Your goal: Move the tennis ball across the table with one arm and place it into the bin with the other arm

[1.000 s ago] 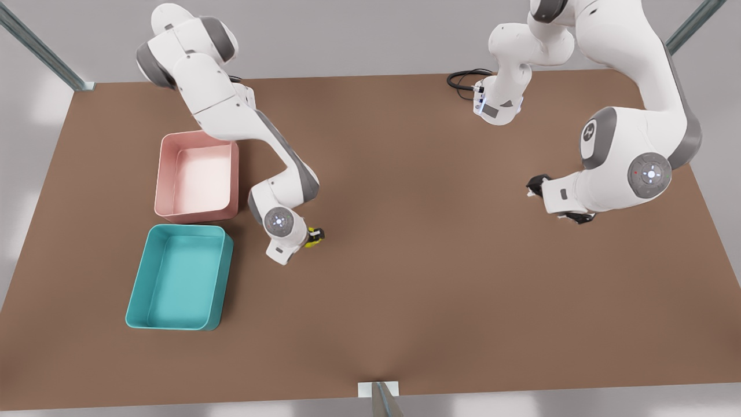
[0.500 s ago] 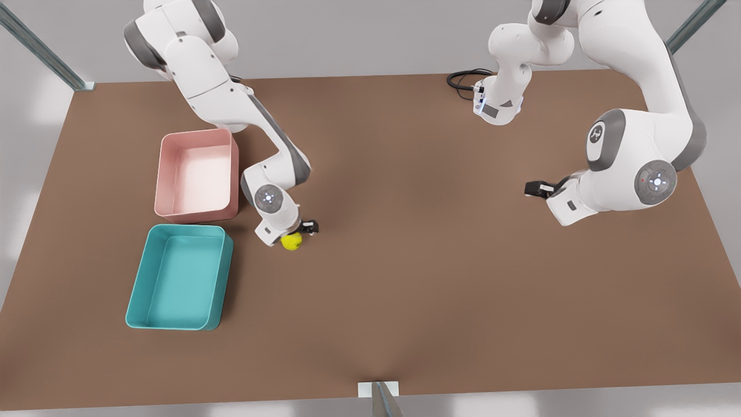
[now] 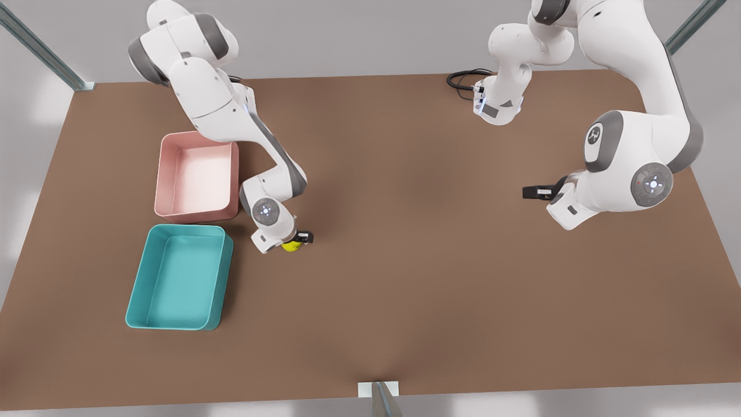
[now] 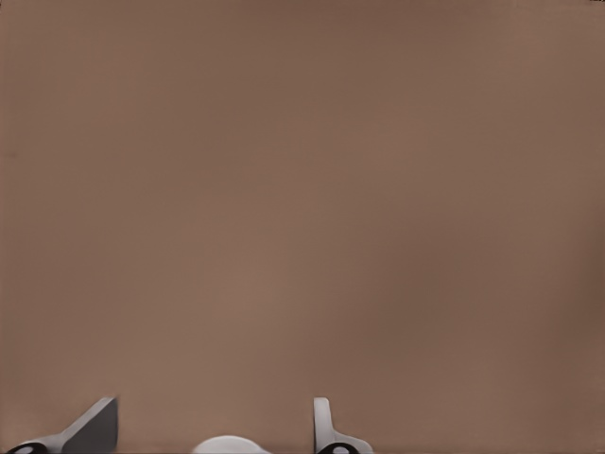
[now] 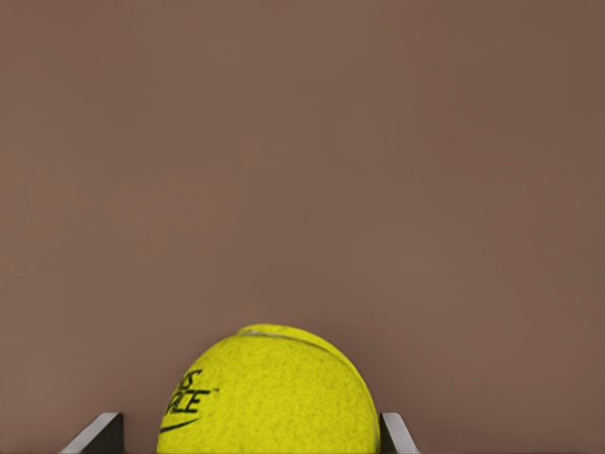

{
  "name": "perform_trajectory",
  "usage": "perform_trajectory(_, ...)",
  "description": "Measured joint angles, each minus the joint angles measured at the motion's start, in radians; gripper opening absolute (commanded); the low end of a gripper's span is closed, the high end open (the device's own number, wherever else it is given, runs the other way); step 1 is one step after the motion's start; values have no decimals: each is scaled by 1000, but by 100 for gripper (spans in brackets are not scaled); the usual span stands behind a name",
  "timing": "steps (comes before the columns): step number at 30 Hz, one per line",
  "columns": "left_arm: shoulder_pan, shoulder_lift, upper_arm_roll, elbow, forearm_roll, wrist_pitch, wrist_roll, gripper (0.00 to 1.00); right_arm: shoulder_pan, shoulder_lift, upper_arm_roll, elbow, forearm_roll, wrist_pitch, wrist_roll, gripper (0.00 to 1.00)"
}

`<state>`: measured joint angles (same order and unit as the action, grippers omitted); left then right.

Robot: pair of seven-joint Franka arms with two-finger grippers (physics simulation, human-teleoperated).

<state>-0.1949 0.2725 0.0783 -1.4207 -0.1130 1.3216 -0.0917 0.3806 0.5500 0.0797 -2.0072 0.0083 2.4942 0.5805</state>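
Observation:
The yellow-green tennis ball [image 3: 290,247] lies on the brown table [image 3: 417,278], just to the front view's right of the teal bin [image 3: 223,284]. My right gripper [image 3: 296,240] is over the ball, its hand hiding part of it. In the right wrist view the ball [image 5: 269,397] sits between the fingertips of the right gripper [image 5: 250,433]. One pad touches the ball and a thin strip of table shows at the other, so the gripper is open. My left gripper [image 3: 536,191] waits far off at the front view's right, open with nothing in it [image 4: 217,427].
A pink tub [image 3: 197,135] stands just behind the teal bin, close to the right arm's elbow. A black cable [image 3: 463,78] lies coiled at the table's far edge by the other arm's base. Metal frame posts stand at the corners and the front edge.
The right gripper and the ball have shifted a little toward the bins, and the wrist has turned. The left arm has shifted slightly and its wrist has turned.

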Motion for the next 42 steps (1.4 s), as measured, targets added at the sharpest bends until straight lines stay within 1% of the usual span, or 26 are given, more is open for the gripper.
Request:
perform_trajectory(6,0,1,0,1,0,-1,-39,100,0,25,0,2,0,24,17,100)
perform_trajectory(7,-1,1,0,1,0,-1,-44,100,1,26,0,2,0,27,20,98)
perform_trajectory(8,-3,0,0,1,0,0,-49,100,1,27,0,2,0,29,22,88)
perform_trajectory(9,-4,0,0,1,0,0,-54,100,1,27,0,2,0,31,23,72)
perform_trajectory(10,-4,0,0,1,0,0,-58,100,1,27,0,2,1,33,23,64)
perform_trajectory(11,-5,0,0,1,0,0,-63,100,1,26,0,2,3,35,22,61)
perform_trajectory(12,-5,0,0,1,0,-1,-67,100,1,23,0,2,5,37,21,61)
perform_trajectory(16,-7,0,-2,7,0,2,-80,100,0,-7,1,10,9,41,18,61)
perform_trajectory(19,-3,-8,-57,72,-5,-22,-82,100,-29,-76,-1,38,10,36,8,61)
perform_trajectory(21,14,-20,-64,88,-15,-41,-81,100,-106,-115,-2,62,10,13,-22,62)
perform_trajectory(24,38,-26,-86,92,-30,-65,-80,100,-270,-144,-4,84,10,-49,-95,62)
perform_trajectory(28,78,-22,-90,92,-72,-84,-79,100,-435,-98,-9,157,-12,-105,-201,62)
perform_trajectory(29,80,-22,-90,91,-77,-86,-79,100,-462,-84,-12,171,-17,-115,-227,92)
perform_trajectory(30,80,-22,-92,90,-80,-87,-78,100,-477,-71,-14,180,-25,-124,-249,100)
perform_trajectory(34,81,-18,-93,82,-86,-73,-77,100,-489,-62,-14,192,-35,-154,-327,100)
perform_trajectory(35,83,-16,-93,82,-86,-65,-77,100,-486,-68,-9,235,-34,-195,-341,100)
perform_trajectory(36,84,-16,-93,81,-86,-57,-76,100,-471,-72,-2,320,-33,-268,-349,100)
perform_trajectory(38,84,-15,-93,81,-86,-41,-75,100,-418,-87,4,529,-40,-465,-355,100)
perform_trajectory(40,81,-17,-95,81,-83,-32,-75,100,-409,-98,0,725,-46,-665,-362,100)
perform_trajectory(41,79,-18,-102,81,-78,-30,-75,100,-413,-125,3,769,-49,-747,-365,100)
perform_trajectory(42,75,-17,-109,80,-74,-32,-75,100,-415,-164,4,779,-50,-816,-369,100)
